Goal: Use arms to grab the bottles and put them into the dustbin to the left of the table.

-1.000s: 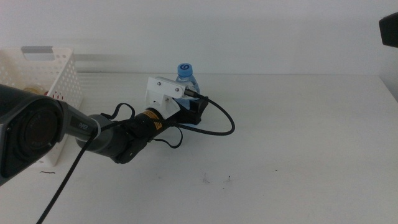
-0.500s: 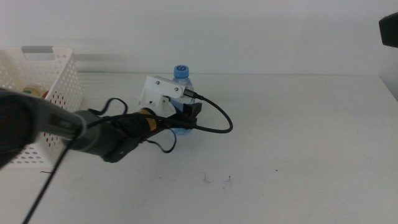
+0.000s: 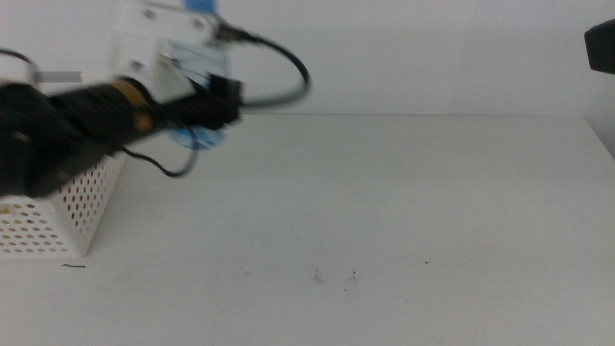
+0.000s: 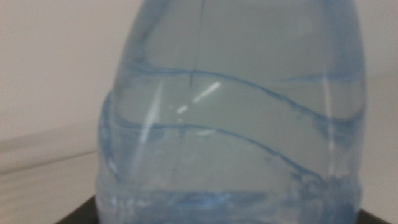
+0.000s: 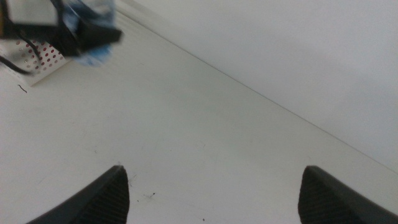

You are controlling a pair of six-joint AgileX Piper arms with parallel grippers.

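Since the earlier frames, the left end effector (image 3: 216, 106) is lifting the water bottle (image 3: 204, 135) off the table (image 3: 404, 211) and carrying it up and toward the dustbin (image 3: 58, 207) at the table's left edge; by judgement, transport is under way and release over the dustbin is the next step. In the middle view, the left arm is reaching in from the left, blurred by motion, with the bottle hanging clear of the table, just beside the dustbin but not yet over it. In the left wrist view, the bottle (image 4: 230, 118) is filling the frame, clamped in the left end effector. In the right wrist view, the right end effector (image 5: 214, 193) is waiting over the table, jaws standing apart.
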